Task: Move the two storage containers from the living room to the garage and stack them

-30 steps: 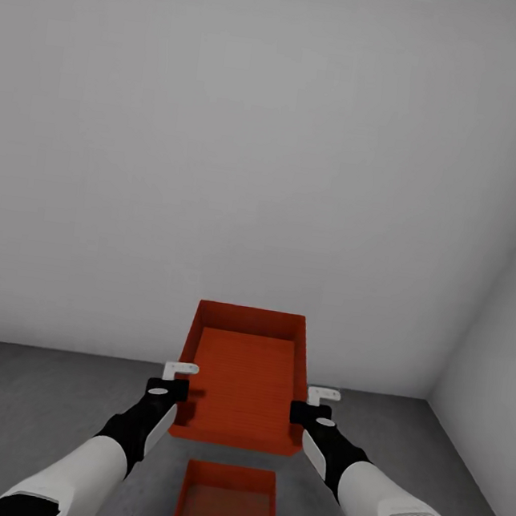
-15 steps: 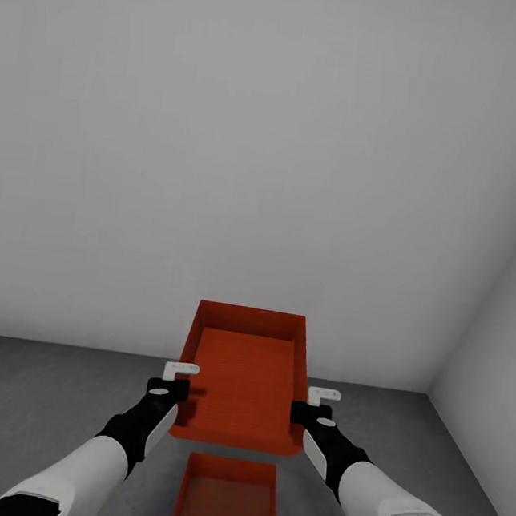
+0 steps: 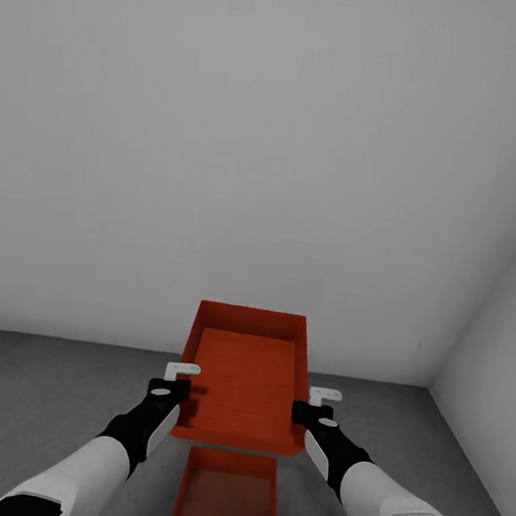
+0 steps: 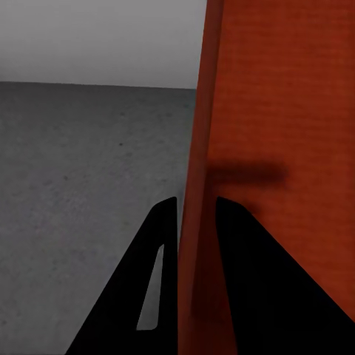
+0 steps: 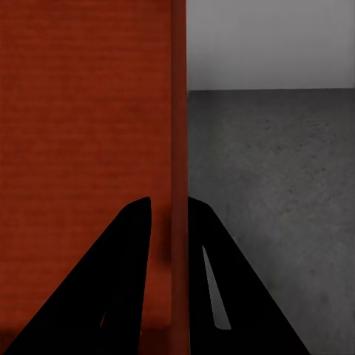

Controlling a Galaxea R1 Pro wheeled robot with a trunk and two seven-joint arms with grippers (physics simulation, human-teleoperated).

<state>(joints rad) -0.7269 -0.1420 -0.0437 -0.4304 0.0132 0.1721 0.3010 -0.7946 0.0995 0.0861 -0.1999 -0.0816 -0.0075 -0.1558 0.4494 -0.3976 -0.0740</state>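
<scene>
Both my grippers, left [image 3: 180, 384] and right [image 3: 310, 405], pinch side walls of upper container [image 3: 245, 373], held over lower container [image 3: 226, 500] on garage floor [image 3: 39, 401]. Keep level, square rims, lower slowly.

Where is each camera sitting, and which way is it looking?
Head view: up on the robot's head, looking forward and down at the held box, the box on the floor, the wall; both arms show.
Left wrist view: by the left tool, looking along its dark fingers that pinch the box's wall.
Right wrist view: by the right tool, looking along its fingers on the opposite wall.
Shared: all three show the held box and the grey floor.
</scene>
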